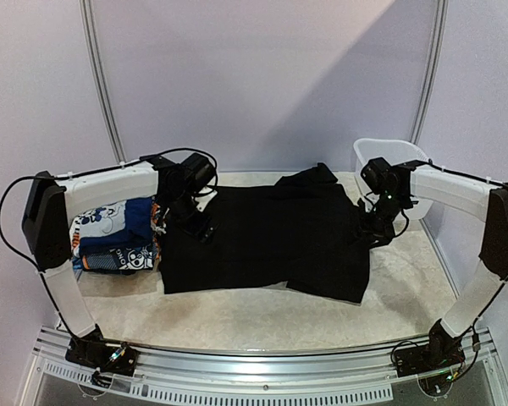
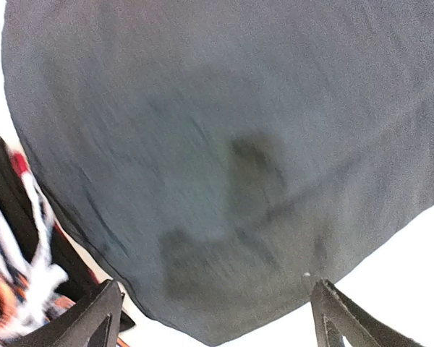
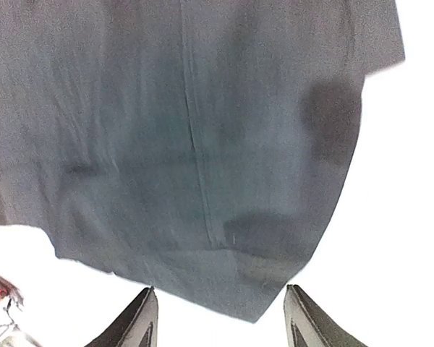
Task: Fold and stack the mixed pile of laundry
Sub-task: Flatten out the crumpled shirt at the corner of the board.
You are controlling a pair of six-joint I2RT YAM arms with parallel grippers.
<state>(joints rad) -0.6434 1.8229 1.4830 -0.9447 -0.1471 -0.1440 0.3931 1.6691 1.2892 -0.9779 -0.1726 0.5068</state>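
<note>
Black cloth, a large garment [image 1: 262, 241], lies spread flat across the middle of the table [image 1: 262, 320], which has a pale beige top. A folded blue cartoon-print garment [image 1: 110, 237] sits just beside its left edge. The left gripper [image 1: 196, 222] hovers over that edge, fingers apart, holding nothing. The right gripper [image 1: 379, 228], likewise spread, hangs at the opposite edge near a white tub [image 1: 388, 155]. Plain lilac walls [image 1: 262, 76] stand behind.

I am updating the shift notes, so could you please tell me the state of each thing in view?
black garment: spread flat, not yet folded.
cartoon-print garment: folded, lying at the left beside the black one.
white tub: upright at the far right, contents unclear.
left gripper: open, empty, over the black garment's left edge.
right gripper: open, empty, over its right edge.
</note>
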